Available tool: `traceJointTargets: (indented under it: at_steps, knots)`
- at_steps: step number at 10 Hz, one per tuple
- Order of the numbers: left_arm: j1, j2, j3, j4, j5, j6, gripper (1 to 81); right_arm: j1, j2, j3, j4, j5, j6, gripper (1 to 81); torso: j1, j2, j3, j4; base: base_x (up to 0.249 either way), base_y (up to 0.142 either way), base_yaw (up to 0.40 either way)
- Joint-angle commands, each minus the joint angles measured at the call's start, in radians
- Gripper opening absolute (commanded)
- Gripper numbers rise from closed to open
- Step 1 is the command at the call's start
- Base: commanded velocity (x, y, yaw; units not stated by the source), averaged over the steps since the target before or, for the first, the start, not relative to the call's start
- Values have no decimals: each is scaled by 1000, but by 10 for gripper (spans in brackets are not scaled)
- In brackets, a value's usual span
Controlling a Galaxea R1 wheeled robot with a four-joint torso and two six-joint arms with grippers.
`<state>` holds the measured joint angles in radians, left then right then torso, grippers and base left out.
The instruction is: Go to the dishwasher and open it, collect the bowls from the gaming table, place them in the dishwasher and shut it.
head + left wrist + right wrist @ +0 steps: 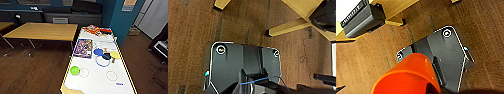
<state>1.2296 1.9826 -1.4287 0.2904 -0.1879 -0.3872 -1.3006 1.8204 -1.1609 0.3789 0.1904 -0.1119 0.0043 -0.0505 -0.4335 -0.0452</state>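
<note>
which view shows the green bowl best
The head view: the green bowl sits in plain sight near the left edge of the white table. The two wrist views look down at wood floor and table legs, giving nothing of it.

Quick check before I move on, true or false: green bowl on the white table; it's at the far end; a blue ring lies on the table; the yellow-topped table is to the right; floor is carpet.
1. A green bowl sits on the white table. True.
2. It is at the far end. False: near end, left edge.
3. A blue ring lies on the table. True.
4. The yellow-topped table is right. False: left.
5. Floor is carpet. False: wood-look.
</note>
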Motion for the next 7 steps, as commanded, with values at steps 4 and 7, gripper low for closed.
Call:
traceJointTargets:
  at_steps: [4,7]
  knots:
    - [-503,-220,263,-2,253,-284,811,37,-33,9,-31,-46,-5,10,0,0,0,0,0,0,0]
    - [-705,-215,286,-10,315,-489,811,37,-16,-9,-31,-46,-5,10,0,0,0,0,0,0,0]
